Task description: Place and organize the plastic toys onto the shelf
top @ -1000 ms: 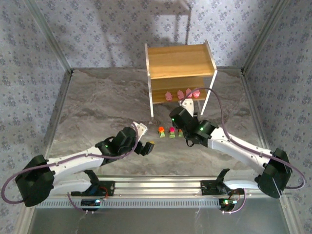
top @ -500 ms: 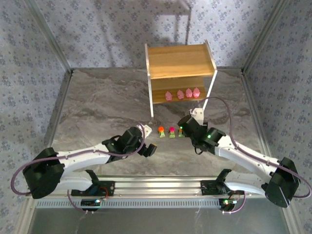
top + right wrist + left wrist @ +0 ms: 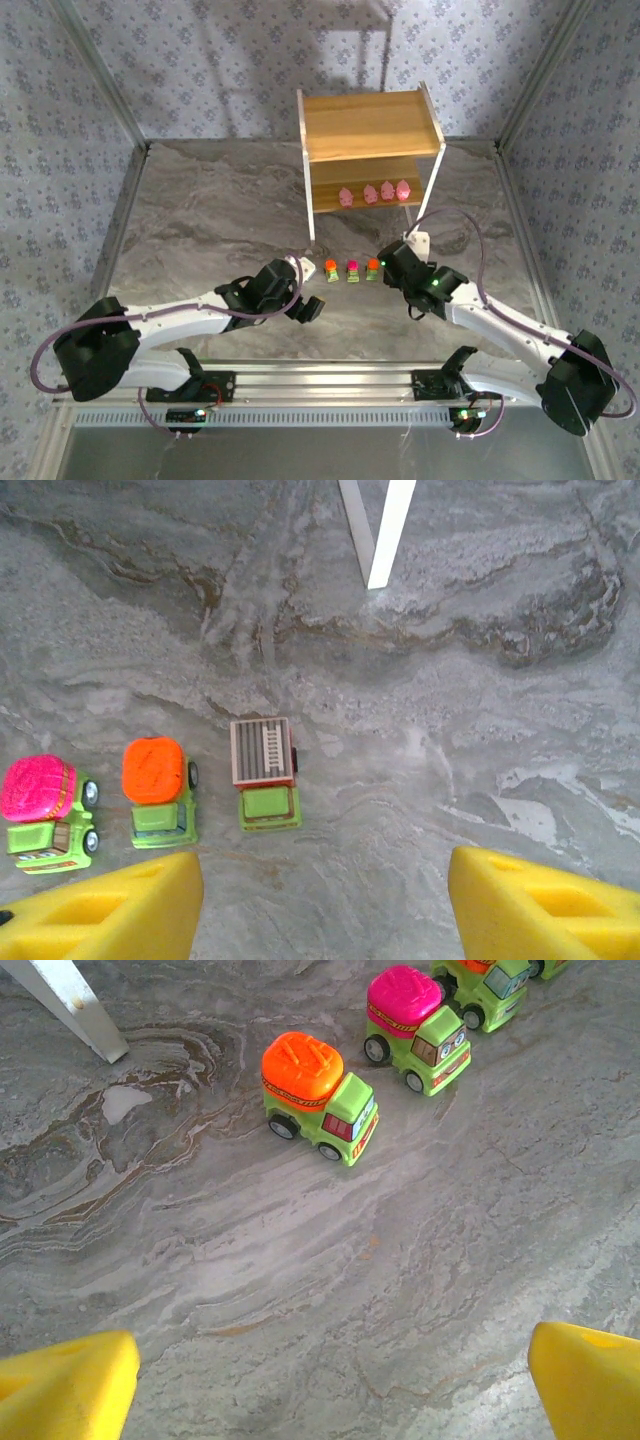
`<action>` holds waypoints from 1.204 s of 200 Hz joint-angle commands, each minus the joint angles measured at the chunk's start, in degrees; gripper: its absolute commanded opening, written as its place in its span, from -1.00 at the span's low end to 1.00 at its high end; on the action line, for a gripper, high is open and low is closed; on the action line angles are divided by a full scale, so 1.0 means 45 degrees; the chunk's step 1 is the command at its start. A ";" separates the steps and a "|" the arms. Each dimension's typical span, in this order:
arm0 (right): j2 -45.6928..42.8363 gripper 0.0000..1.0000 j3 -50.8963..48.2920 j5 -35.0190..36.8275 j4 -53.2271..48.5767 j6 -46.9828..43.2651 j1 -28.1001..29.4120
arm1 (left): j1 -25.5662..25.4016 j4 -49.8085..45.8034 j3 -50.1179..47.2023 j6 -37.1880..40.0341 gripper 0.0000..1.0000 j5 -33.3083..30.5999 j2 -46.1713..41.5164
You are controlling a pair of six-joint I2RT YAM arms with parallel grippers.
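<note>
Several pink toys stand in a row on the lower board of the wooden shelf. Blocky green cars line up on the table in front of it: an orange-topped one, a magenta one, another orange one and a stripe-topped one. My left gripper hangs open just near-left of the first orange car. My right gripper is open over the row's right end, with bare table between its fingers.
White shelf legs stand on the table just behind the cars. The shelf's top board is bare. Marbled tabletop stretches free to the left, walled by patterned panels.
My right gripper has drawn back from the shelf's lower board to the right end of the car row. My left gripper has stayed near the first orange car.
</note>
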 commanded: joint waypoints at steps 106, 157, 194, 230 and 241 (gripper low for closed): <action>0.0983 0.34 -0.0462 -0.1338 0.1136 -0.0357 -0.0839 | -0.0106 0.0201 0.0311 0.0179 0.99 0.0782 -0.0021; 0.1346 0.31 -0.0498 -0.1660 0.1537 -0.0356 -0.1176 | -0.0111 0.0174 0.0259 0.0189 0.99 0.0527 -0.0113; 0.1736 0.24 -0.0479 -0.1891 0.1869 -0.0962 -0.1442 | -0.0106 0.0142 0.0328 0.0177 0.99 0.0535 -0.0029; 0.2235 0.16 -0.0373 -0.2099 0.2206 -0.1173 -0.1599 | -0.0117 0.0103 0.0318 0.0208 0.99 0.0456 -0.0032; 0.2404 0.14 -0.0324 -0.2148 0.2295 -0.1244 -0.1634 | -0.0106 0.0103 0.0318 0.0205 0.99 0.0440 -0.0029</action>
